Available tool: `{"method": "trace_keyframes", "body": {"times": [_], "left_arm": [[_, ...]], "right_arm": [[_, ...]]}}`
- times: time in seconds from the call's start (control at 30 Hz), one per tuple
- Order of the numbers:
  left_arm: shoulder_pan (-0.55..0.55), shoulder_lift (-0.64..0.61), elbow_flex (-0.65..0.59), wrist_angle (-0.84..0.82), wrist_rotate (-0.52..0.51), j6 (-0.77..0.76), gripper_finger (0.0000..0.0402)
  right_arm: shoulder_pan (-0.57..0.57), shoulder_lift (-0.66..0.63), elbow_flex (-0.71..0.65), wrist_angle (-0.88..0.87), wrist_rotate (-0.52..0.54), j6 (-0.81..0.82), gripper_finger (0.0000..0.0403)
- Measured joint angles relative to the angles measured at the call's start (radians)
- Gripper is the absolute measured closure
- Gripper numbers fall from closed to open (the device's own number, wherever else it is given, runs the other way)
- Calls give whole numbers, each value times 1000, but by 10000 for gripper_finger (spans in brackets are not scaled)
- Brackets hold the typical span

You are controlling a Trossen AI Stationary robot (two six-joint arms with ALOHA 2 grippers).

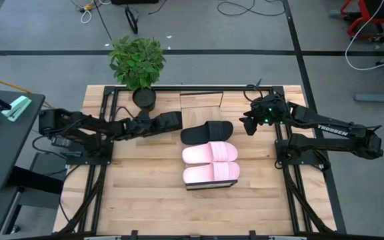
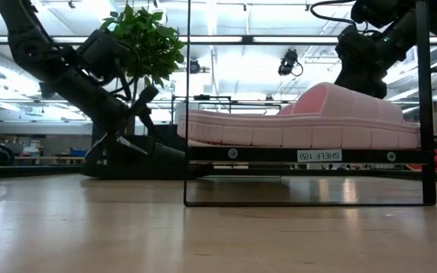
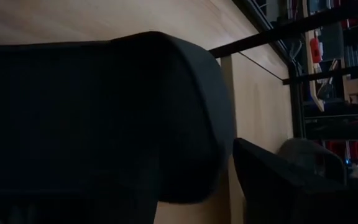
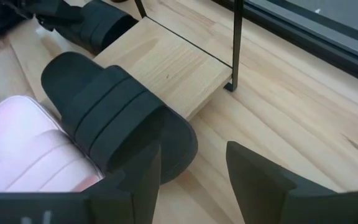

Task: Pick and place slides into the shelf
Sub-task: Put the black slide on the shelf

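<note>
Two dark six-joint robot arms reach in from opposite sides of a table, seen from above. The left arm stretches low and nearly flat toward the centre, its left gripper (image 1: 170, 121) at the far end with its fingers spread apart. The right arm bends at the elbow, forearm angled back toward the middle, and its right gripper (image 1: 250, 123) hangs raised, pointing downward. Its two dark fingers (image 4: 253, 180) stand apart, holding nothing.

Two pink slides (image 1: 211, 163) and one black slide (image 1: 207, 133) on shelf (image 1: 201, 101). Second black slide (image 1: 166, 121) at left gripper (image 1: 153, 124), beside shelf. Right gripper (image 1: 251, 124) near black slide, jaws open. Plant (image 1: 137, 63) at desk (image 1: 145, 193) far edge.
</note>
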Motion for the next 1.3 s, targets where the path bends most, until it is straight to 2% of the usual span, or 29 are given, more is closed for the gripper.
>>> {"method": "trace_keyframes", "body": {"times": [0.27,0.43,0.83,1.3], "left_arm": [[5,48,0,51,-1,4,220],[4,49,0,60,-27,6,248],[4,49,1,77,-116,83,387],[-14,49,1,62,-133,139,391]], "right_arm": [[0,0,0,0,0,7,215],[0,0,0,0,0,7,215],[0,0,0,0,0,9,215],[0,0,0,0,29,24,215]]}}
